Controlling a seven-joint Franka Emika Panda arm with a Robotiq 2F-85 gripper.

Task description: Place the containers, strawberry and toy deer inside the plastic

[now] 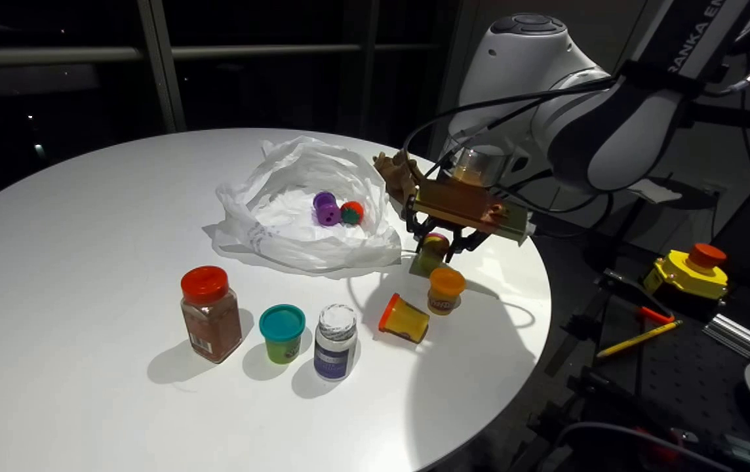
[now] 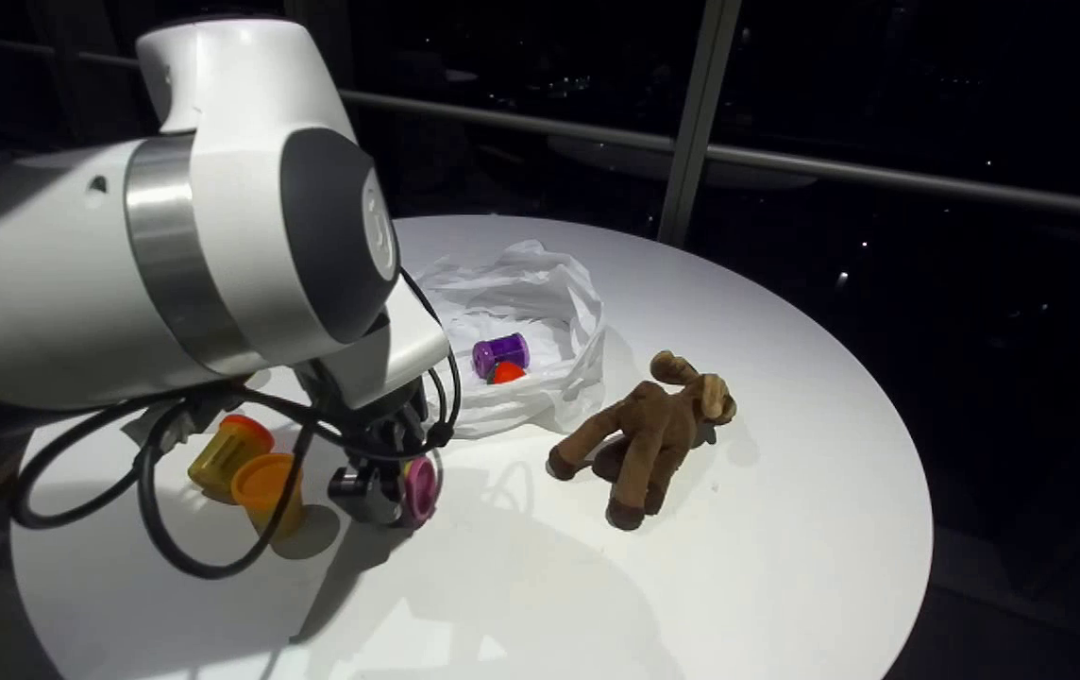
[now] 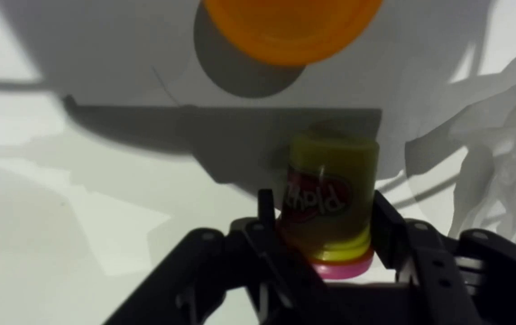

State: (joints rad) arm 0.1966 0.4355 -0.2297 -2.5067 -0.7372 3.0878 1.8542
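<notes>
Tool (image 3: 321,194) is clamping a pink-lidded yellow cup (image 3: 329,206) near the plastic bag (image 1: 303,252), jaws resting against both sides; cup is leaning off upright, and whether it is touching the worktop (image 1: 86,229) I cannot tell. Inside the bag: purple container (image 1: 327,210) and strawberry (image 1: 352,212) lying side by side. Toy deer (image 2: 661,417) is lying on the worktop near the bag, apart from it. In an exterior view, in front of the bag: red-lidded brown jar (image 1: 212,318), teal-lidded cup (image 1: 282,333) and white-capped bottle (image 1: 334,343) standing upright. In front and to the bag's right: orange cup (image 1: 445,291) standing upright, red-lidded yellow cup (image 1: 404,319) lying on its side.
</notes>
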